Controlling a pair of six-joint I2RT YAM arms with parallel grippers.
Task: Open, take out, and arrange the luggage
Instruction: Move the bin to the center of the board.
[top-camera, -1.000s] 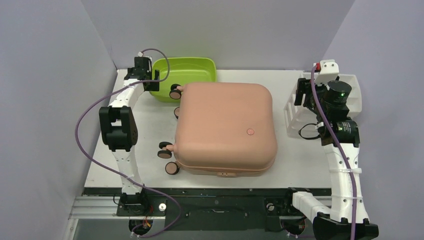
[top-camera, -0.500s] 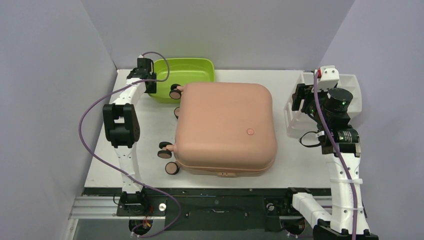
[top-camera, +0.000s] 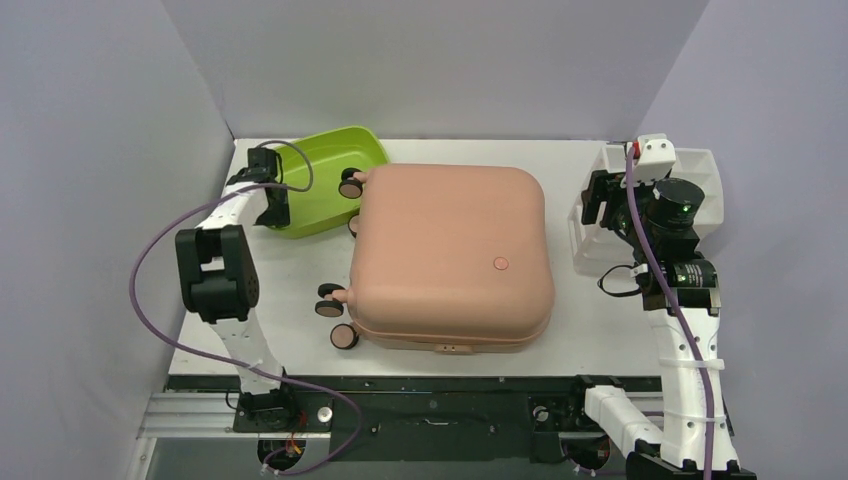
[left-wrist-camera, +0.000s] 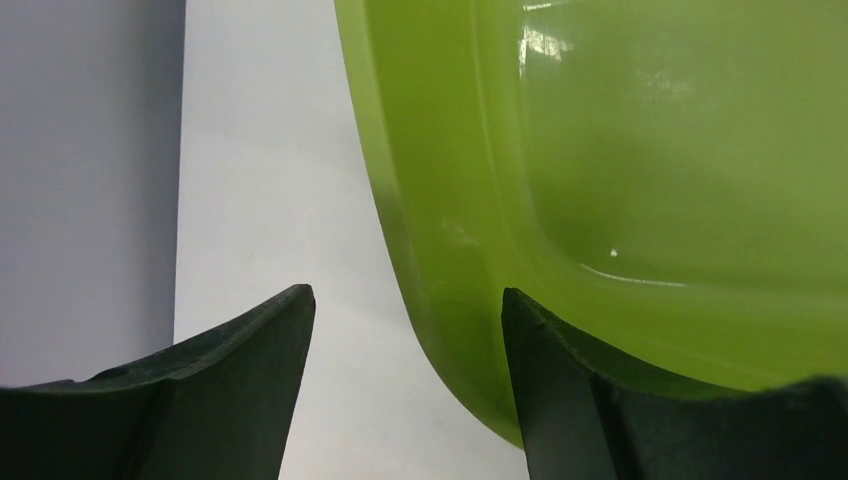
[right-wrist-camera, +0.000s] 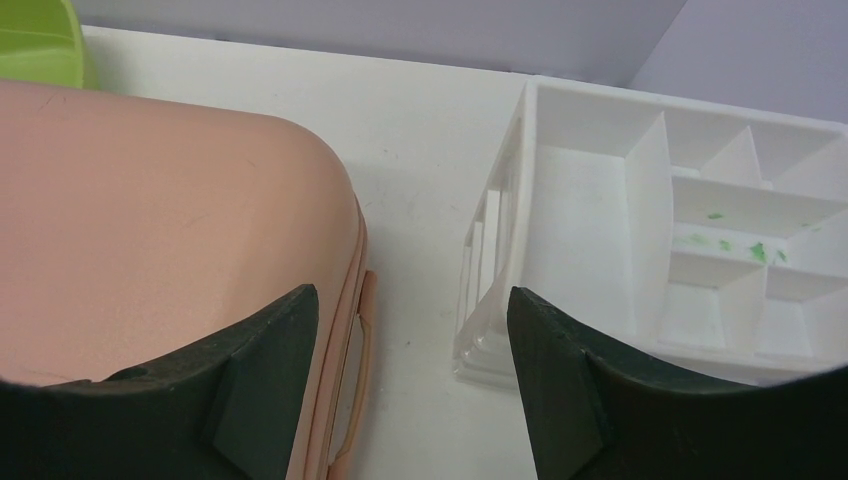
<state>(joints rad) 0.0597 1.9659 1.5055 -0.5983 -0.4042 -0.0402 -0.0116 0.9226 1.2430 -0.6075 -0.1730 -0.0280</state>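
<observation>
One large salmon-pink hard-shell suitcase, a rounded square, lies flat and closed in the middle of the white table. Its smooth upper shell faces the overhead camera and bears a small round logo toward its right side. A seam runs around its near edge, where a small pink tab sticks out. Its black-and-pink caster wheels point left toward the left arm, and the far one sits just beside a lime-green plastic tub. That tub rests at the far left of the table, turned askew. The left gripper straddles the tub's near wall, one finger over bare table and the other against the green plastic. From the wrist view the fingers do not pinch the wall but merely bracket it. The right gripper hangs with its fingers spread and nothing between them. It is above the strip of table between the suitcase's right edge and a white plastic drawer organizer. The organizer's compartments show a few green specks. Plain pale lilac-grey walls enclose the table on three sides. A black metal rail runs along its near edge, where the arm bases are bolted.
</observation>
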